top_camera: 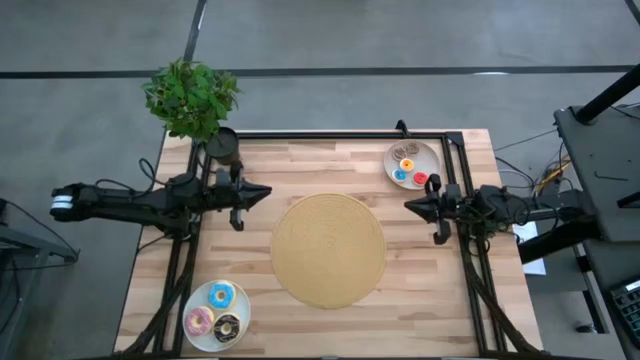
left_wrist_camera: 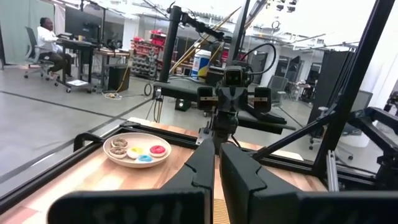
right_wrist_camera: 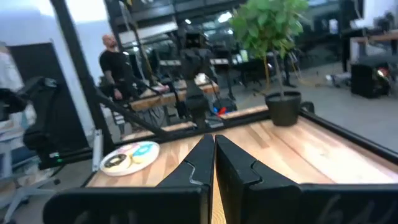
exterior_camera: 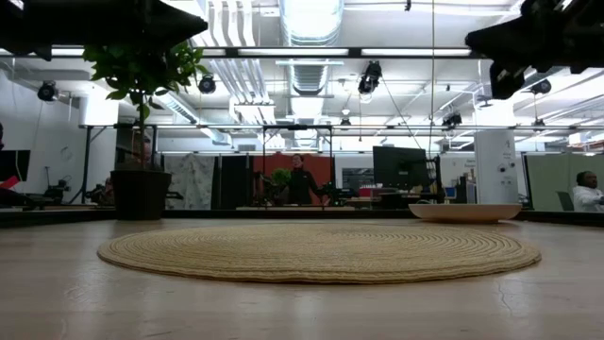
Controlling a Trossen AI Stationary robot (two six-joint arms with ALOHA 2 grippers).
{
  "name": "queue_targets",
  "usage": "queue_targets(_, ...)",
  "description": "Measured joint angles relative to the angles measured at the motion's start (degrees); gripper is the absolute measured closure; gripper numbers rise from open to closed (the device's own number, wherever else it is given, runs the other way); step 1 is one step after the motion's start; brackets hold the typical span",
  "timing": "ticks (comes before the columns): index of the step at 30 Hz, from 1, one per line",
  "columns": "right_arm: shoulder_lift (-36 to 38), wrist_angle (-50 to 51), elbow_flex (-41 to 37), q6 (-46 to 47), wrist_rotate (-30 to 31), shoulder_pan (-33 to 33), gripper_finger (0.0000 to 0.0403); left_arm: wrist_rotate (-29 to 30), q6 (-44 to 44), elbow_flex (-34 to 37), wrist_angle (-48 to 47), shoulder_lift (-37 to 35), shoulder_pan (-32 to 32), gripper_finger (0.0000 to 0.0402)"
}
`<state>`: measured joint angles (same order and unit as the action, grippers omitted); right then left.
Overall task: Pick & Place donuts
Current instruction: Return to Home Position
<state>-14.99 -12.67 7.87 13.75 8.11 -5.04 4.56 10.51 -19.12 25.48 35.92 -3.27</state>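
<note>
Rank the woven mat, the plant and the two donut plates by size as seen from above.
1. woven mat
2. plant, though it stands taller, nearer the camera
3. three-donut plate
4. small-donut plate, only slightly smaller

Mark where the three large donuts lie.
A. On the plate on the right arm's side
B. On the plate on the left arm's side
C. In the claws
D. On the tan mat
B: the high view shows the blue donut, pink donut and brown donut together on the plate on the side of the left arm.
</note>
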Motion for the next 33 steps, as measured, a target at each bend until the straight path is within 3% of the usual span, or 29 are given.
queue_targets(8, 6.5, 5.7, -1.6, -1.0, -4.6, 0.0, 0.0394, -1.0, -1.3, 1.9, -0.7, -0.6, 0.0, 0.0402)
queue_targets(15, 9.3, 8.3, -1.7, -5.7, -4.5, 0.0, 0.0394, -1.1, -0.7, 5.0, -0.2, -1.4, 0.0, 0.0402)
queue_targets(33, 11.2, 7.4, -6.1, -4.9, -4.6, 0.0, 0.0394, -1.1, -1.5, 12.0, 1.8, -7.9, 0.0, 0.0402)
